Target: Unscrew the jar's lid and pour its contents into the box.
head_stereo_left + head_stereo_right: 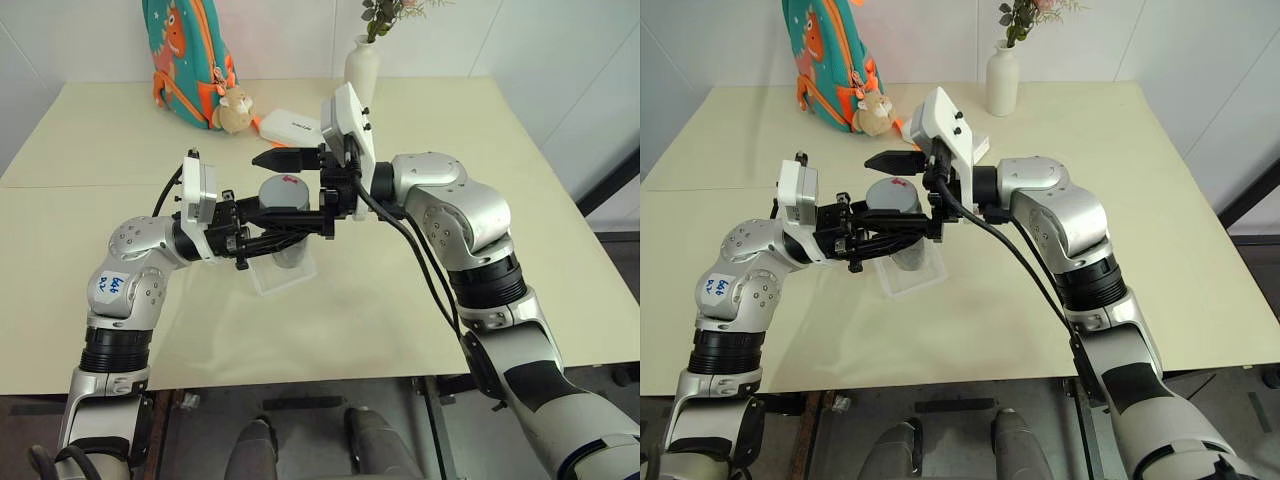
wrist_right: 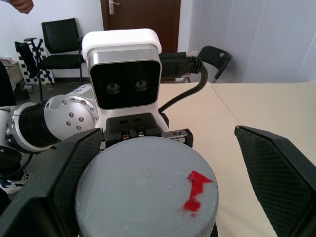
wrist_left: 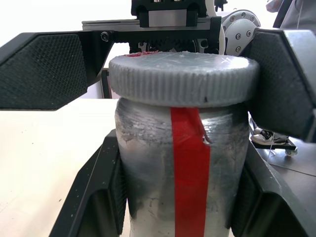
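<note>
Left gripper (image 1: 262, 238): clamped on the jar (image 3: 180, 173), raised above the box (image 1: 285, 272) at table (image 1: 90, 140) centre. Lid (image 1: 284, 191): still seated. Right gripper (image 1: 300, 190): jaws wide, straddling the lid. Advice: centre on the cap, close squarely on the ribbed rim, then twist.

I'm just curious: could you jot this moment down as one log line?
left gripper: shut on clear red-striped jar | right gripper: open around grey screw lid | lid: on | clear plastic box: below jar

Left pincer (image 1: 902, 237) clamped on jar (image 1: 908, 250) over box (image 1: 913, 281), right pincer (image 1: 902, 195) wide astride lid (image 1: 894, 195).
</note>
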Robot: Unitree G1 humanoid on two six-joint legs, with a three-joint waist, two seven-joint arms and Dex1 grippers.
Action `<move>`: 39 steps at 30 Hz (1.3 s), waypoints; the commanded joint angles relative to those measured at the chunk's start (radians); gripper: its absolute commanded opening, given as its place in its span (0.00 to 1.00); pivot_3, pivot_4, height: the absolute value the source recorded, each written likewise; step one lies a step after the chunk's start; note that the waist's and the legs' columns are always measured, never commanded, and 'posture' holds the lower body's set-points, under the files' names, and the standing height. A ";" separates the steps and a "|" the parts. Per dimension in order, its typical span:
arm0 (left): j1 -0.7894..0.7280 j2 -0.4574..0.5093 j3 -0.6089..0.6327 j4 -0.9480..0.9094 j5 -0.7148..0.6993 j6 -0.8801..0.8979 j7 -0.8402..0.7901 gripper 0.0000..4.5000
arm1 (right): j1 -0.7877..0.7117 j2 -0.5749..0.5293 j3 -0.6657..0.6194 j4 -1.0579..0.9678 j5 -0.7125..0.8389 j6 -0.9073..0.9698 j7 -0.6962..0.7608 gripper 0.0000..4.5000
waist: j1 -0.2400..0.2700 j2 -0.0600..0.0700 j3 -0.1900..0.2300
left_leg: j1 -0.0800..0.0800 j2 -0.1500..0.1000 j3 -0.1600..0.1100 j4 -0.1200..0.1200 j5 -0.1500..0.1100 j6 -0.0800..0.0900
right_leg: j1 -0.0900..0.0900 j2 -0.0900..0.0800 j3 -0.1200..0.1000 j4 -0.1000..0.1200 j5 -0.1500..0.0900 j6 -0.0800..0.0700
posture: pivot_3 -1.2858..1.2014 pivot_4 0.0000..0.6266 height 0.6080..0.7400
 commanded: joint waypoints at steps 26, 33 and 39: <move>0.007 0.007 0.012 -0.049 -0.007 -0.009 -0.001 0.49 | 0.033 -0.110 -0.082 -0.031 0.082 0.017 0.071 1.00 | -0.001 0.000 0.000 | 0.000 0.000 0.000 0.000 0.000 0.000 | 0.000 0.000 0.000 0.000 0.000 0.000 | 0.52 0.24 1.00; 0.011 0.008 0.013 -0.052 -0.006 -0.009 0.002 0.49 | 0.037 -0.117 -0.082 -0.027 0.082 0.019 0.082 1.00 | 0.000 0.000 0.000 | 0.000 0.000 0.000 0.000 0.000 0.000 | 0.000 0.000 0.000 0.000 0.000 0.000 | 0.52 0.24 1.00; 0.010 0.010 0.015 -0.049 -0.007 -0.011 0.000 0.49 | 0.039 -0.124 -0.083 -0.023 0.083 0.019 0.089 1.00 | 0.000 0.000 0.000 | 0.000 0.000 0.000 0.000 0.000 0.000 | 0.000 0.000 0.000 0.000 0.000 0.000 | 0.52 0.24 1.00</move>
